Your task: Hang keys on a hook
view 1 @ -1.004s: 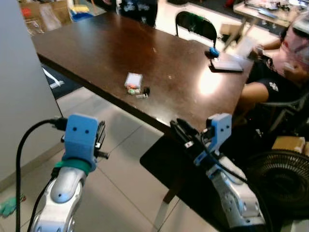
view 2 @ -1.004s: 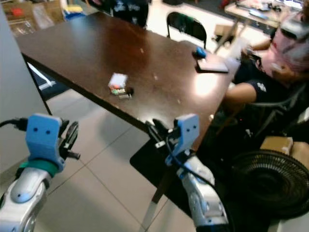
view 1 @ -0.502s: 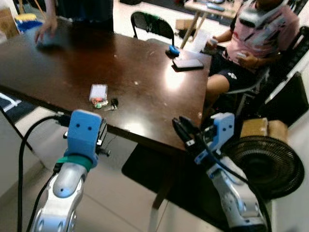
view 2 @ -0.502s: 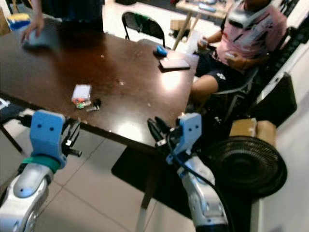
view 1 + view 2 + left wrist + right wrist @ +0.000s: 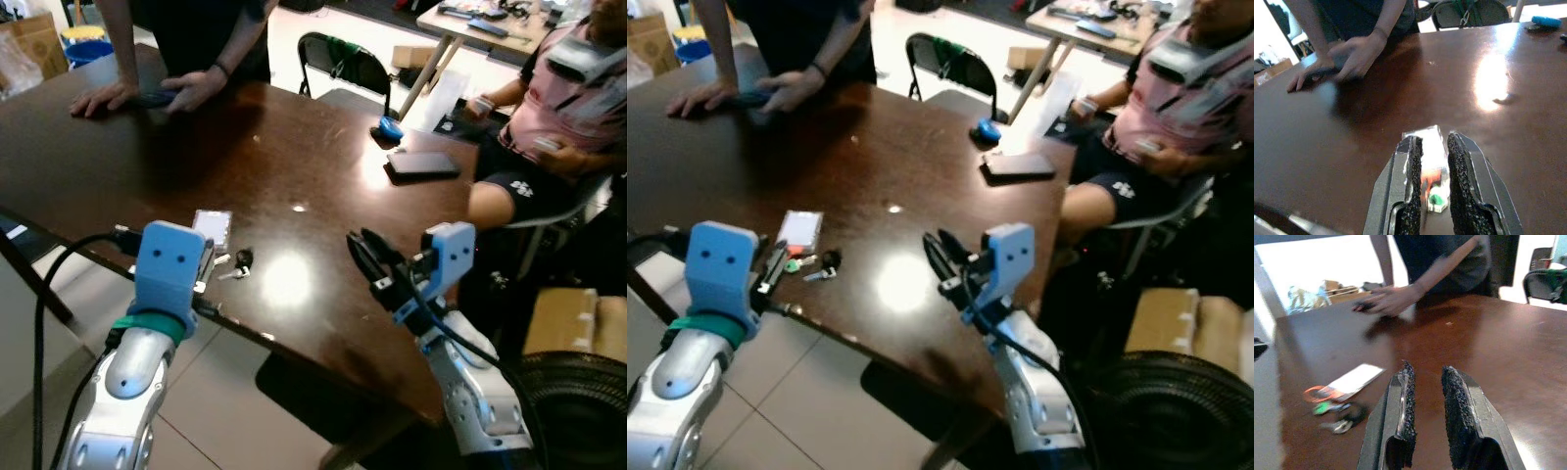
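Note:
A bunch of keys (image 5: 235,262) with coloured tags lies on the dark wooden table (image 5: 323,206) near its front edge, beside a clear card holder (image 5: 212,227). My left gripper (image 5: 1432,139) hovers just short of the table edge and points at the keys (image 5: 1432,198), which show through the narrow gap between its open fingers. My right gripper (image 5: 361,245) is raised over the table's front right part, open and holding nothing. In the right wrist view the keys (image 5: 1338,420) lie off to one side, well short of its fingers (image 5: 1406,382).
A person leans on the far left of the table with both hands (image 5: 132,93). Another person (image 5: 573,98) sits at the right end. A phone (image 5: 421,164) and a blue mouse (image 5: 389,127) lie near them. A black chair (image 5: 343,61) stands behind; a fan (image 5: 578,392) and a box (image 5: 573,323) sit at the right.
The camera has moved closer to the table, so the keys now lie just ahead of my left gripper. A person has come into view leaning on the far left. Both grippers have moved with the camera.

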Robot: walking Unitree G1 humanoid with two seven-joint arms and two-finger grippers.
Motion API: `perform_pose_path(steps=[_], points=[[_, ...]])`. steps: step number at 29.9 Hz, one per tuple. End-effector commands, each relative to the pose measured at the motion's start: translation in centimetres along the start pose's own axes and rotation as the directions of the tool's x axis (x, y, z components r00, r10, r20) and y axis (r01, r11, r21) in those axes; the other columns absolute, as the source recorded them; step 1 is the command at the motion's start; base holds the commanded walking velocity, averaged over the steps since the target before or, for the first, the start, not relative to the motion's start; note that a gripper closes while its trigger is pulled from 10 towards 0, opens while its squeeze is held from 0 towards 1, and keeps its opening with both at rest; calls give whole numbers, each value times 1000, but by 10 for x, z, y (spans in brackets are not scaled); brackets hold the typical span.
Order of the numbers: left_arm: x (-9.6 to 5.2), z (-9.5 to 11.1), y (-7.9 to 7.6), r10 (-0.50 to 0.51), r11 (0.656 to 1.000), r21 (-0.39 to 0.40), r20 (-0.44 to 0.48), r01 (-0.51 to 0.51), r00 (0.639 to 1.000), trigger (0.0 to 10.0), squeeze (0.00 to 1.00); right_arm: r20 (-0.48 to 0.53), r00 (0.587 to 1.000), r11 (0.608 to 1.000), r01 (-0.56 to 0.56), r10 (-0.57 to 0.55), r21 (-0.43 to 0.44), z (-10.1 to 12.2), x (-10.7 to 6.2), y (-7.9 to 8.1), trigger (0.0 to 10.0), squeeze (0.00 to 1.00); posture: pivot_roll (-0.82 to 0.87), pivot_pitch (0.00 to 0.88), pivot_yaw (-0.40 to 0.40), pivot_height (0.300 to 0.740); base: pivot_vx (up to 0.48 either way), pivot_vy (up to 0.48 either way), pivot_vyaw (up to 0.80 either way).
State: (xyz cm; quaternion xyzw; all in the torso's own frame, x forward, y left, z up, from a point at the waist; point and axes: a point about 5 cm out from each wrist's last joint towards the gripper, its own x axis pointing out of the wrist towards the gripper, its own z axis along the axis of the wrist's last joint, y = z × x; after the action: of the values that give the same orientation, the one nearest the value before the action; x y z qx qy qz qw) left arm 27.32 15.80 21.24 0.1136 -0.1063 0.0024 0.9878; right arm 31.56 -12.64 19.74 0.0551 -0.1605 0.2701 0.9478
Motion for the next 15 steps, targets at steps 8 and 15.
perform_pose_path(steps=[8,15], points=[[-8,-19,-1,-148,977,138,-107,162,983,10000,0,3,1000,1000,-3,3,-29,1,-5,-3,10000,0,93,126,39,740,120,0,0],[-10,-25,-1,-271,931,211,-148,298,951,10000,0,5,1000,1000,-11,11,-27,0,-4,-1,10000,0,94,120,41,740,0,0,0]])
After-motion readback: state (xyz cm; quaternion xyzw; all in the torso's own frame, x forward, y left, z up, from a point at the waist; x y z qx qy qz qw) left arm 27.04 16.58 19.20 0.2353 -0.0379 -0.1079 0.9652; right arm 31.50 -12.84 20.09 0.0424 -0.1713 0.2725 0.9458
